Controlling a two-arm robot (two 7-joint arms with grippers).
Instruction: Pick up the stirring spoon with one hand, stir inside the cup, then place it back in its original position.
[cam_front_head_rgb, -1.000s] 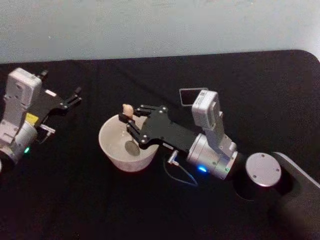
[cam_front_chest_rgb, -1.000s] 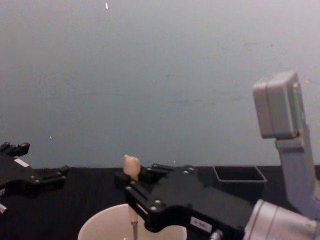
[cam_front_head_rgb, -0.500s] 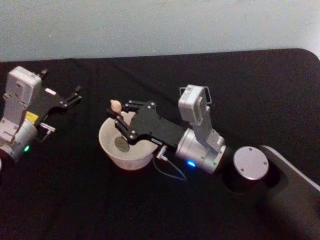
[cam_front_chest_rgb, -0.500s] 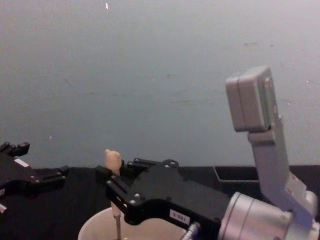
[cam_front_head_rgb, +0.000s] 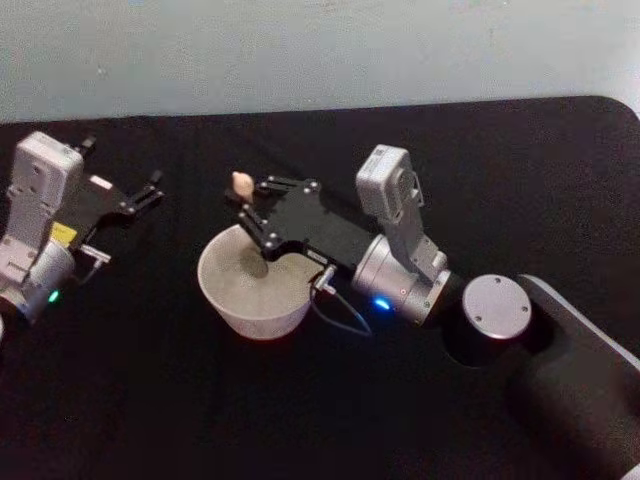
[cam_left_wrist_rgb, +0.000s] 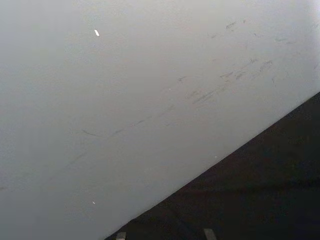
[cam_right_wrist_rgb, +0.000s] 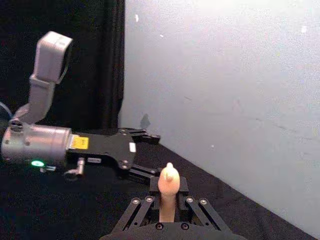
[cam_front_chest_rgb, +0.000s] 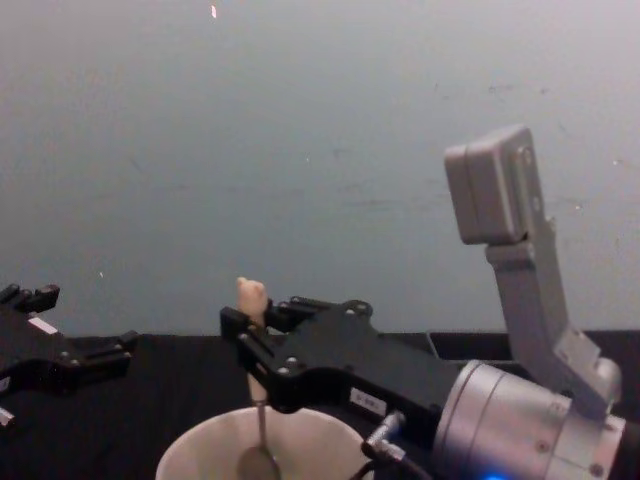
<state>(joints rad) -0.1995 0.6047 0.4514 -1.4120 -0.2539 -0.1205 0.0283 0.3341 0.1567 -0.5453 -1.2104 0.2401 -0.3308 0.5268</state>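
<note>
Stirring spoon (cam_front_chest_rgb: 251, 296) stood near upright, its metal bowl down inside the cup (cam_front_chest_rgb: 195, 442). Tan handle was clenched by the right gripper (cam_front_chest_rgb: 247, 335) over the cup's far rim. Left gripper (cam_front_head_rgb: 152, 190) sat parked at the left of the black table (cam_front_head_rgb: 150, 400), fingers spread apart.

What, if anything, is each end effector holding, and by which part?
The right end effector grips the stirring spoon by its tan handle, below the knobby top. The left end effector holds nothing.
</note>
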